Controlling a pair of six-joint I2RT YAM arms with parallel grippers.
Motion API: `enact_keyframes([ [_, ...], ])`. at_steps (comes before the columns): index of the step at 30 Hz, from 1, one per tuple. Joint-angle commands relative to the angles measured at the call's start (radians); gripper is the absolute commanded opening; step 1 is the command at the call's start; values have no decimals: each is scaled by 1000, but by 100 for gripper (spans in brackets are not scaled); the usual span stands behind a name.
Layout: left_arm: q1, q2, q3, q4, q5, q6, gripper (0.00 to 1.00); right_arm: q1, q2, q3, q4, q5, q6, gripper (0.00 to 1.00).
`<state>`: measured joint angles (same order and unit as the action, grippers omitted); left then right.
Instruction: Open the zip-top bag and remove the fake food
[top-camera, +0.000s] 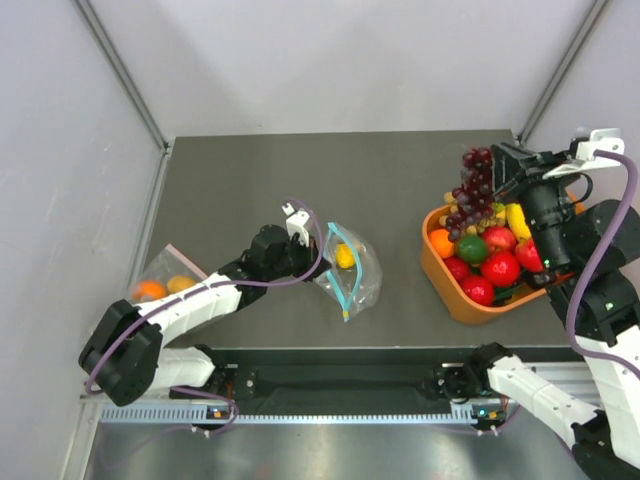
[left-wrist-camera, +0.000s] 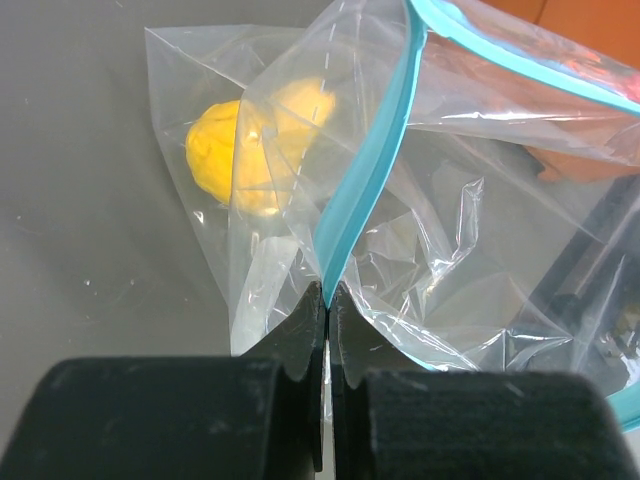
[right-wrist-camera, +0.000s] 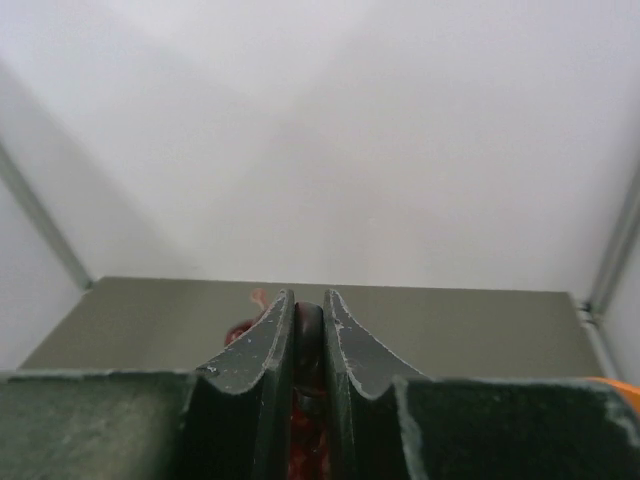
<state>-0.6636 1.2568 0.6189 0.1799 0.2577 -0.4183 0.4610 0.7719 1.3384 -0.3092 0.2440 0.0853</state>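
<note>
The zip-top bag (top-camera: 352, 268) lies mid-table, clear with a teal zip strip, its mouth open; it also shows in the left wrist view (left-wrist-camera: 420, 230). A yellow lemon (top-camera: 344, 256) sits inside it (left-wrist-camera: 255, 145). My left gripper (top-camera: 312, 244) is shut on the bag's teal strip (left-wrist-camera: 328, 287). My right gripper (top-camera: 500, 172) is shut on the dark purple grape bunch (top-camera: 472, 192) and holds it hanging over the orange bowl; a grape shows between the jaws (right-wrist-camera: 307, 330). The red apple (top-camera: 500, 268) and the lime-green fruit (top-camera: 472, 248) lie in the bowl.
The orange bowl (top-camera: 440, 275) at the right holds several fruits. A second clear bag with a pinkish edge (top-camera: 168, 278) holding orange fruits lies at the left, partly under my left arm. Grey walls enclose the table.
</note>
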Motion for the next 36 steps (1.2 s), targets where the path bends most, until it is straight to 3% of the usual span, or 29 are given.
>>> enact_keyframes([
  [1, 2, -17, 18, 26, 9, 19, 0, -54, 15, 71, -21, 155, -94, 4],
  [9, 2, -31, 15, 23, 12, 29, 0, -243, 151, 208, -62, 60, -116, 4],
  [14, 2, -45, 10, 10, 2, 42, 0, -589, 248, 258, -64, -230, 20, 4],
  [15, 4, -48, 7, 4, 0, 44, 0, -701, 260, 258, -48, -292, 48, 4],
  [16, 4, -51, 5, 3, -1, 47, 0, -757, 273, 243, -30, -410, 76, 4],
  [20, 7, -57, -2, 0, -5, 50, 0, -981, 351, 196, 105, -645, 227, 4],
  [27, 10, -39, -5, 7, -5, 49, 0, -1075, 483, 151, 177, -776, 266, 4],
  [36, 9, 9, -2, 39, 18, 42, 0, -1081, 601, 97, 265, -831, 268, 4],
])
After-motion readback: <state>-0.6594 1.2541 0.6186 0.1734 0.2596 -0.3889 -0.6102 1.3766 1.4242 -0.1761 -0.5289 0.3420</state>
